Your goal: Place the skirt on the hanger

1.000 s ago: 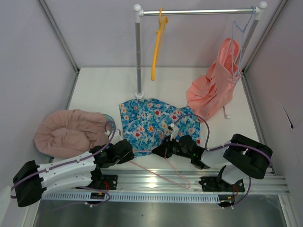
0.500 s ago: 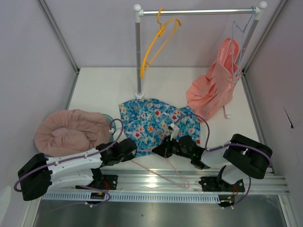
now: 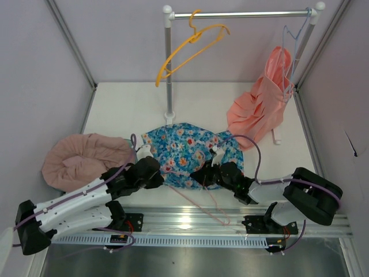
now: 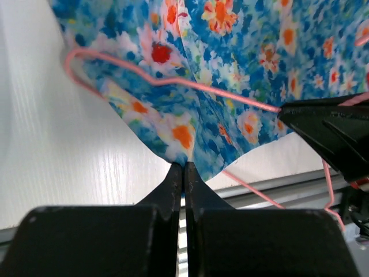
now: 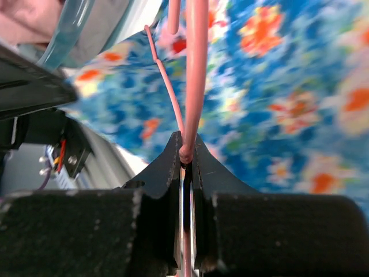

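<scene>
White surface (image 3: pixel 115 109) is bounded by pale walls. At left, the left tool (image 4: pixel 184 166) is pressed together on the near hem of the skirt (image 3: pixel 184 151), which lies rumpled at centre, blue with orange and white flowers. At right, the pink hanger (image 5: pixel 196 69) wire is pinched by the right tool (image 5: pixel 185 153). It is judged that the hem should be held taut while the wire is fed inside.
</scene>
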`<action>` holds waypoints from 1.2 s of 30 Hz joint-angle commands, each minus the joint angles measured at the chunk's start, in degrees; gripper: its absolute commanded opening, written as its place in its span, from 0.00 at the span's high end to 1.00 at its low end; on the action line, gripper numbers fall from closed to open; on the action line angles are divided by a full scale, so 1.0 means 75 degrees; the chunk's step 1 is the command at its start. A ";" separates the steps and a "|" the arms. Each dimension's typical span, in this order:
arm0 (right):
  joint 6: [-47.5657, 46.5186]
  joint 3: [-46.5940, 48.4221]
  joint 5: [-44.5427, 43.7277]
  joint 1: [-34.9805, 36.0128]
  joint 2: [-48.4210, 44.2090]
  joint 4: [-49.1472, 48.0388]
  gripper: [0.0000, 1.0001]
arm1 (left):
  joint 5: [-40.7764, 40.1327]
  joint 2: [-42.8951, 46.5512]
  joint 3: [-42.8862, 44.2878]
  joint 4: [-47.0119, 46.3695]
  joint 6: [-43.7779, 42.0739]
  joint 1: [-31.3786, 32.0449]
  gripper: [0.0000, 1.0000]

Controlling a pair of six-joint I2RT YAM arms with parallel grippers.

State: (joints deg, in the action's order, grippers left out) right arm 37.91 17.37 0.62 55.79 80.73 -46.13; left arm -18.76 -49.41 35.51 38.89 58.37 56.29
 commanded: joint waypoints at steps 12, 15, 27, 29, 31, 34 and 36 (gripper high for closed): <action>-0.0602 -0.0592 -0.1219 -0.0501 -0.0252 0.1111 1.00 | 0.1352 0.0963 0.1348 0.1693 -0.2438 -0.3682 1.00; -0.0567 -0.0709 -0.1278 -0.0583 -0.0275 0.1135 1.00 | 0.1761 0.0857 0.1499 0.1611 -0.2789 -0.4408 1.00; -0.0473 -0.1108 -0.1465 -0.0712 -0.1048 0.1403 1.00 | 0.3228 0.0154 0.1841 0.1049 -0.3552 -0.6123 1.00; -0.0566 -0.1085 -0.1466 -0.0724 -0.1528 0.1579 1.00 | 0.3486 0.0212 0.1489 0.0873 -0.3564 -0.6076 0.98; -0.0706 -0.0899 -0.1443 -0.0724 -0.2088 0.1989 1.00 | 0.3533 0.0259 0.1221 0.0733 -0.3552 -0.5948 0.93; -0.0988 -0.0571 -0.1605 -0.0724 -0.3013 0.2738 1.00 | 0.3266 0.0224 0.1102 0.0604 -0.3377 -0.5363 0.86; -0.1164 -0.0383 -0.1746 -0.0747 -0.3589 0.3534 1.00 | 0.3065 0.0201 0.1090 0.0428 -0.3166 -0.4824 0.81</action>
State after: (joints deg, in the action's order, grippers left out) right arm 33.71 11.66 -7.31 50.74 58.33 -30.24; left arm 4.89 -48.45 43.64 46.35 33.58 15.97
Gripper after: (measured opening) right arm 0.069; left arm 0.173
